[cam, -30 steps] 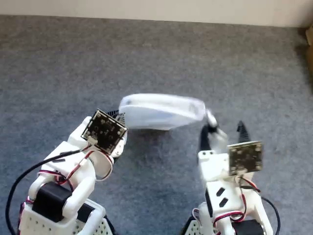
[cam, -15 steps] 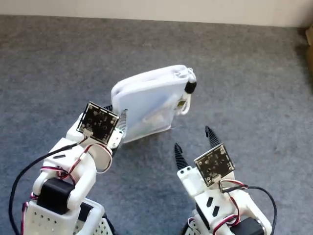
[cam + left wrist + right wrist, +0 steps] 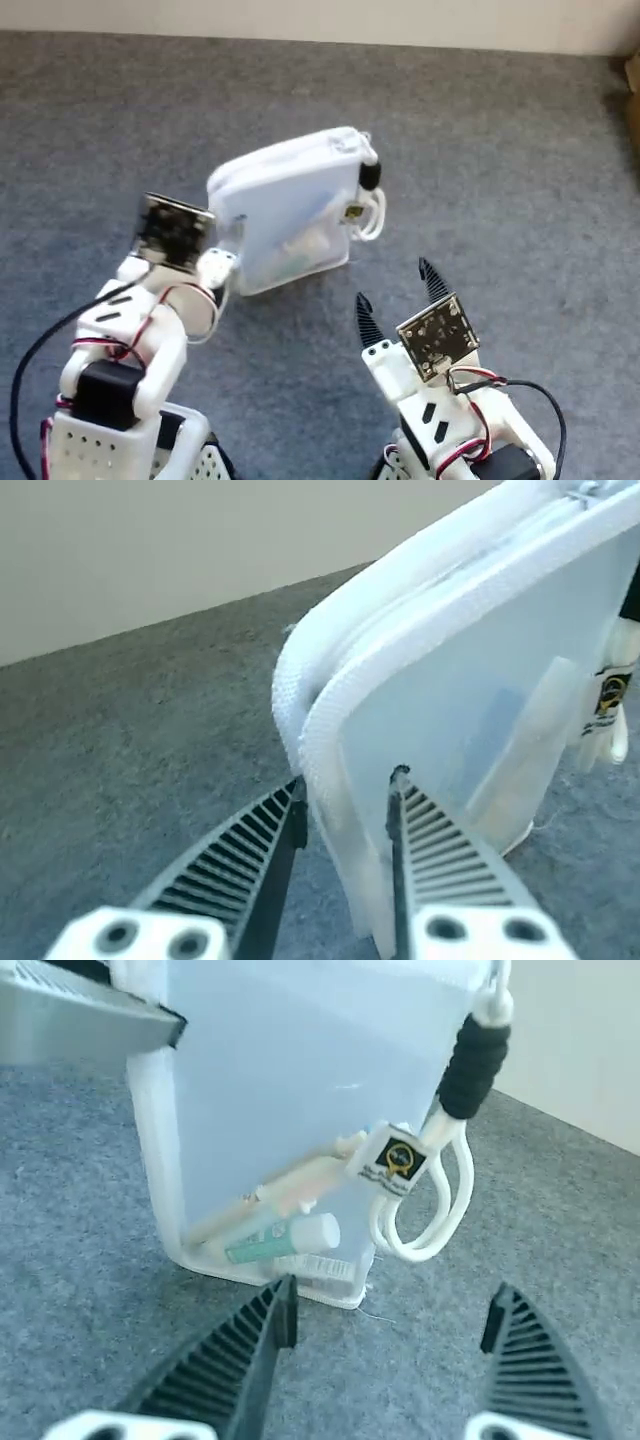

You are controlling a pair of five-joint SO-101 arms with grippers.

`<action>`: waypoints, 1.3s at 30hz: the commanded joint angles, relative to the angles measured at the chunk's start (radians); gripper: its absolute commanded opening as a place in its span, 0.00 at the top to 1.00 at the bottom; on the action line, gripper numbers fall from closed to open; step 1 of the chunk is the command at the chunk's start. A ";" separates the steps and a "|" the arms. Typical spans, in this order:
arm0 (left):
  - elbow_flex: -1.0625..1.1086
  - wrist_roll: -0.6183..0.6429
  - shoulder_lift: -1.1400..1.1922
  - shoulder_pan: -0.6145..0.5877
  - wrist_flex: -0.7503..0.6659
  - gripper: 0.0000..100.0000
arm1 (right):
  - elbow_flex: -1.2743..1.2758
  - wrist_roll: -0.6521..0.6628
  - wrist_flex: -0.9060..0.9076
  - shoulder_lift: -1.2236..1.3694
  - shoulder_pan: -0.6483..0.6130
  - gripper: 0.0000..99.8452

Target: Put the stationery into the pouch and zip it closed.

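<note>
The translucent white pouch stands tilted on the grey carpet, a lower corner touching the floor. My left gripper is part open around the pouch's near side edge; in the high view it sits at the pouch's lower left. Through the pouch wall I see stationery: pale pens and a green-and-white tube lying at the bottom. A white cord loop with a black stopper hangs from the pouch's corner. My right gripper is open and apart from the pouch, on the near side.
Grey carpet stretches all around, with free room to the right and far side. A pale wall strip runs along the far edge, and a brown object sits at the right edge.
The right gripper pulled back toward its base. The left arm swung the pouch up onto its end and shifted it slightly left.
</note>
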 commanded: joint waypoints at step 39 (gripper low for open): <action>-0.045 0.172 -0.041 -0.128 -0.035 0.99 | -0.002 0.008 -0.062 -0.004 -0.010 0.88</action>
